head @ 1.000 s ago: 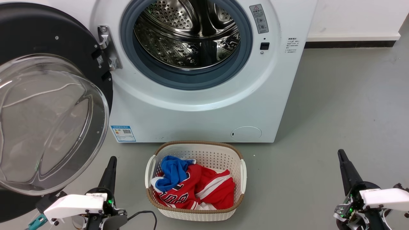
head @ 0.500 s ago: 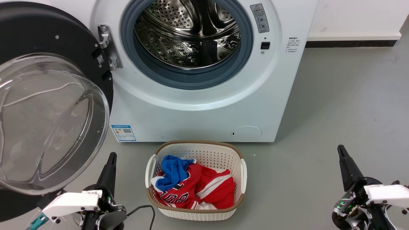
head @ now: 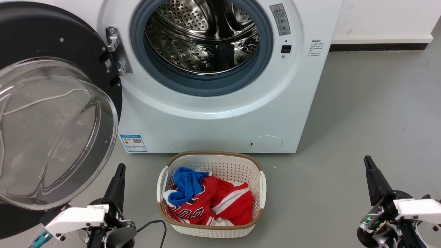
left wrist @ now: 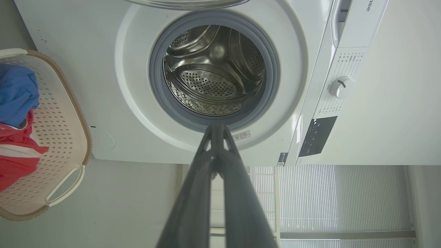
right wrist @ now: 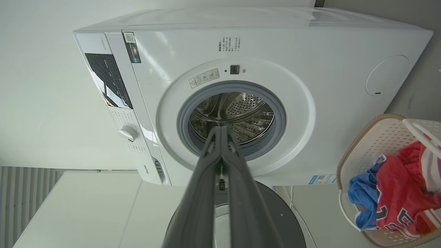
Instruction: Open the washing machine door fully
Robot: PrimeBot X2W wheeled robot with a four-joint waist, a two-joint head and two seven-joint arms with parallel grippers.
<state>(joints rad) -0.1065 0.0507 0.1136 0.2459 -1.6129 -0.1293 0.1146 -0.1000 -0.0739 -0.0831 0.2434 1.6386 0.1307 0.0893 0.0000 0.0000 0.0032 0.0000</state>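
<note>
Left gripper [head: 120, 168]: fingers together, empty, low, just beside the lower rim of the washing machine door [head: 55, 113]. Right gripper [head: 368, 162]: fingers together, empty, well apart from it. The door hangs wide open on its hinge, left of the washing machine [head: 206, 127].

Risk: raising the left arm could clip the glass bowl and swing the door back. Rolling forward could shove the laundry basket [head: 210, 154].

Smooth grey floor [head: 361, 113], white wall [head: 379, 17].

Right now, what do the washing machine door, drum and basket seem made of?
Washing machine door: dark, probably plastic ring around a clear bowl, glass by its reflections. Drum: polished perforated metal, likely steel, mirror highlights. Basket: matte white plastic, moulded holes, brown woven-look rim.
</note>
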